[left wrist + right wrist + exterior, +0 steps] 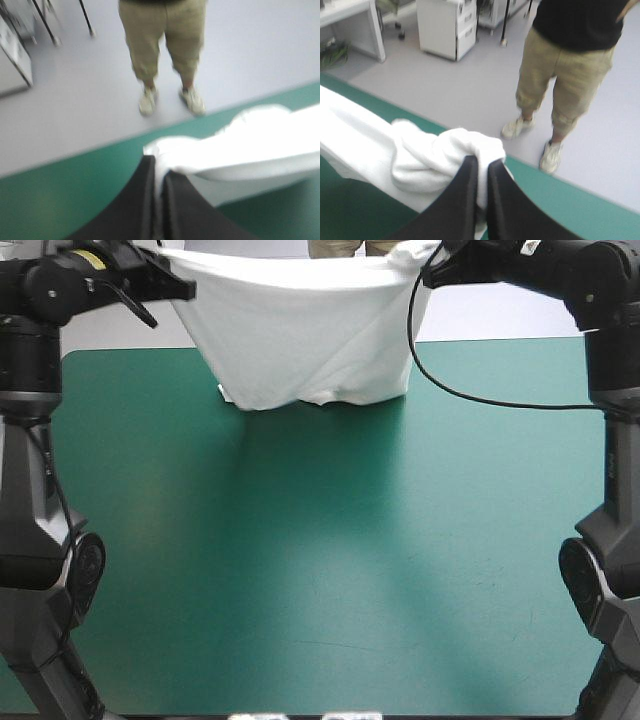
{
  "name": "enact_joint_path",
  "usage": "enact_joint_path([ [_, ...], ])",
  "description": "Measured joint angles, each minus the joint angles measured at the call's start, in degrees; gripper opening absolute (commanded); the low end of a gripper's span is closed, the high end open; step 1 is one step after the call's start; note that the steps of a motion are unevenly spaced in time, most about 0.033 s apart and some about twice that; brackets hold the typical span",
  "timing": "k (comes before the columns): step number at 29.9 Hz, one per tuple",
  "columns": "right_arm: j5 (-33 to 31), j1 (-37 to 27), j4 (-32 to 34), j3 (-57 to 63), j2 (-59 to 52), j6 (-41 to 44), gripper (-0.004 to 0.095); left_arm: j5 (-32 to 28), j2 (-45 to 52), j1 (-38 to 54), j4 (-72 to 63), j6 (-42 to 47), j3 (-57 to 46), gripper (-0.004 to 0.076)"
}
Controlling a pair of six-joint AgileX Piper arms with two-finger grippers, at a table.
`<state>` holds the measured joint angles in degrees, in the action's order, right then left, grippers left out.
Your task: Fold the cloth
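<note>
The T-shirt [300,330] hung as a white sheet over the far part of the table [320,580], stretched sideways between the two arms. Its upper edge ran nearly straight from one grasp to the other, and the cloth narrowed downward to an uneven lower hem. Long diagonal creases crossed it, and a small flap stuck out at the hem's left corner. From the high view it could not be told whether the hem touched the teal-green cover or hung just clear of it; a soft shadow lay on the cover on the near side of the hem.

The left end effector [175,285] gripped the shirt's upper left corner. In its own wrist view the left end effector [159,162] had its black fingers [135,200] drawn almost together, a thin fold of white pinched between them, and the T-shirt [250,145] trailed off to one side above the cover.

The right end effector [432,275] had the opposite upper corner. Seen from its wrist, the right end effector [482,162] was likewise all but closed on the cloth — a bunched roll of the T-shirt [420,155] swelled just beside its fingers [460,200] and stretched away toward the other arm. Both arms were raised well above the table, near its far edge.
</note>
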<state>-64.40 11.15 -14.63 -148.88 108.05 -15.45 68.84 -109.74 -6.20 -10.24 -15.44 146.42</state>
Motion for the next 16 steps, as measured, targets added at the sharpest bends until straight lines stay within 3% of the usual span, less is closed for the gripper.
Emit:
enact_joint_path([
  [2, -2.8, -0.8, -0.6, 3.0, 1.6, 0.3, -0.0017, 2.9, -2.0, 0.0, 0.0, -0.7, -4.2, -0.0009],
  [8, -5.4, -4.4, -4.7, 17.5, 1.5, -0.1, -0.0016, 3.0, -2.4, 0.0, -0.1, -3.1, -18.6, -0.0009],
  [16, 2.2, -13.1, -13.8, 48.4, -10.3, -4.2, -0.0017, 2.9, 6.6, -0.1, -2.2, -4.9, -37.1, -0.0009],
])
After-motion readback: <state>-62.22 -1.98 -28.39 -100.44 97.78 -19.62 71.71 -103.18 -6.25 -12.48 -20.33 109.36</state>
